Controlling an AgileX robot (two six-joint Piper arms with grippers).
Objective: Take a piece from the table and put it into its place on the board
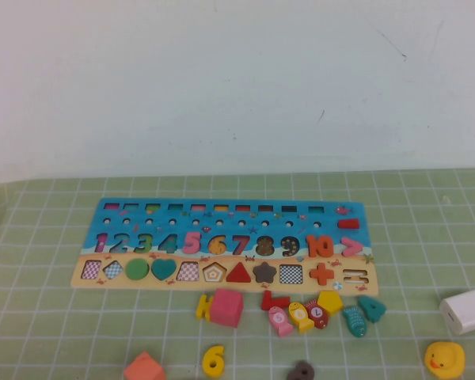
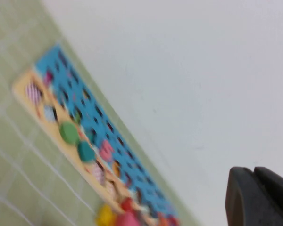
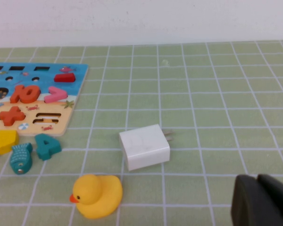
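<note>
Neither arm is being shown over the table in the high view. The left gripper (image 2: 259,195) is being seen only as a dark edge in its own wrist view, raised and tilted toward the board (image 1: 222,241); the right gripper (image 3: 262,200) is likewise being seen only as a dark corner, raised over the mat near the yellow duck (image 3: 96,195) and the white charger (image 3: 145,147). Both are closed, and nothing is being shown in their grasp.

Nearest the robot, an orange block (image 1: 144,367), a yellow 6 (image 1: 213,360) and a brown ring (image 1: 301,370) are lying. Just in front of the board, loose pieces are lying in a row: a pink cube (image 1: 226,307), fish pieces (image 1: 301,315), a yellow pentagon (image 1: 329,301) and a teal 4 (image 1: 372,307). On the board beyond, numerals 1 to 10 are being displayed.
</note>
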